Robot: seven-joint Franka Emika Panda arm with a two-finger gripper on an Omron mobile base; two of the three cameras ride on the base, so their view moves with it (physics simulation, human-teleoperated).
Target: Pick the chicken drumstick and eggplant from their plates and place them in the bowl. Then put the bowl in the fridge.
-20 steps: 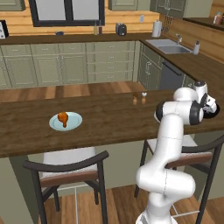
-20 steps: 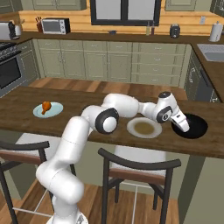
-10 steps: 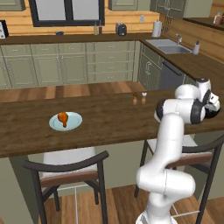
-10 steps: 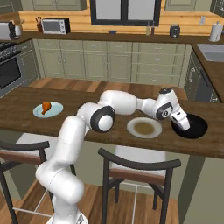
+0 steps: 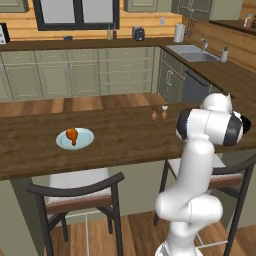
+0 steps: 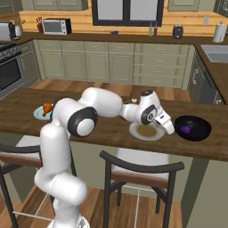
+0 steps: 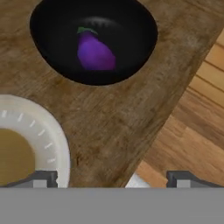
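Note:
The glossy black bowl (image 6: 202,127) sits on the wooden island counter at the right, and the purple eggplant (image 6: 185,129) lies inside it. From the hand view I look down on the eggplant (image 7: 94,52) in the bowl (image 7: 135,39). My gripper (image 6: 169,128) hangs open and empty just left of the bowl, over the edge of the cream plate (image 6: 141,132), whose rim (image 7: 57,148) shows beside my left fingertip (image 7: 41,178). Far to the left, the orange-brown chicken drumstick (image 5: 73,135) rests on the pale blue plate (image 5: 85,141), also visible as the drumstick (image 6: 46,108).
Two small shakers (image 5: 159,111) stand on the counter's far side. Dark-framed stools (image 6: 142,171) (image 5: 80,192) are tucked under the near edge. In the hand view the counter edge runs diagonally, with wooden floor (image 7: 197,113) beyond it.
My gripper has drawn back left from above the bowl towards the cream plate. The eggplant stays in the bowl.

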